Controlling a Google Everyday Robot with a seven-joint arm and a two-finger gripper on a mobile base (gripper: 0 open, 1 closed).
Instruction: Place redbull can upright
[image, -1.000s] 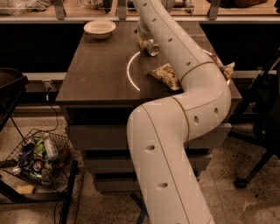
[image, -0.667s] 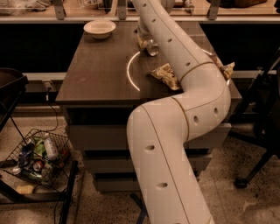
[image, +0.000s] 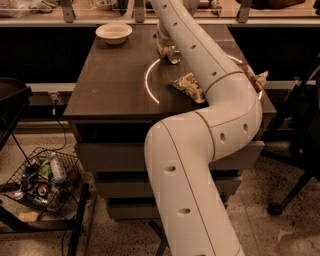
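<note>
The redbull can (image: 173, 55) is a small silvery can lying tilted on the dark table (image: 110, 85), near the far middle, with its round end facing the camera. My gripper (image: 164, 46) is right at the can, on its far left side, and is mostly hidden behind my own white arm (image: 210, 75). The arm rises from the bottom of the view and reaches across the table's right half. I cannot tell whether the can rests on the table or is lifted off it.
A crinkly chip bag (image: 189, 86) lies under the arm, and its other end (image: 258, 80) shows at the table's right edge. A white bowl (image: 114, 32) sits at the far left corner. A wire basket of litter (image: 42, 180) stands on the floor at left. A chair base (image: 295, 180) is at right.
The can's end and the gripper have stayed in about the same place. The bowl and chip bag have not moved.
</note>
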